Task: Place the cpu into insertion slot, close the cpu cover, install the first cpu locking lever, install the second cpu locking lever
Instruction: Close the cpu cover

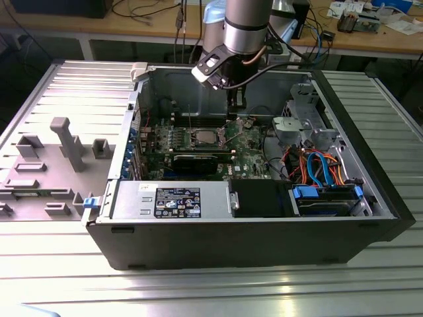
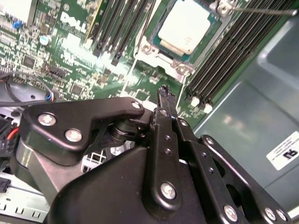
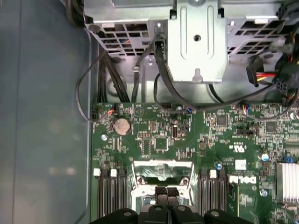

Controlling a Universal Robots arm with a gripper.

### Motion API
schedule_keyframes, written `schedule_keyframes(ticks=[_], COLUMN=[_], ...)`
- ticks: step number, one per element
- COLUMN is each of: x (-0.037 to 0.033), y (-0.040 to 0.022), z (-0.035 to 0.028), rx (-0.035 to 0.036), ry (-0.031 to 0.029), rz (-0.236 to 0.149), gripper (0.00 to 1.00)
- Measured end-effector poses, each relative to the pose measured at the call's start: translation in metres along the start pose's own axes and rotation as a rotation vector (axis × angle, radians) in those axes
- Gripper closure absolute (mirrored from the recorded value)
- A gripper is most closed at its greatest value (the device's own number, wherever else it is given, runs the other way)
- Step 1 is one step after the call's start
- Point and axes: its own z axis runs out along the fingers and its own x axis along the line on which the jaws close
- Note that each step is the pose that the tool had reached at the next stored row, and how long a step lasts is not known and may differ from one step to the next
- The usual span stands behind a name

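Second wrist view: cpu (image 2: pixel 187 25) is sitting in insertion slot (image 2: pixel 163 58), upper centre of frame. Gripper (image 2: pixel 162 92) is hovering just below it, fingers pressed together, empty. Cpu prob. light, stiff, fragile; grip by edges.

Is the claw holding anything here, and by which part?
Nothing: the claw is shut and empty; the cpu lies in the insertion slot.
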Motion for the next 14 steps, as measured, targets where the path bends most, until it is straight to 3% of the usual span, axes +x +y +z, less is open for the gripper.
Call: schedule_keyframes(ticks=[14], x=[0.0], y=[0.0037], z=[0.0002], rx=[-0.0002], ry=[0.0], rz=[-0.002], gripper=[0.89])
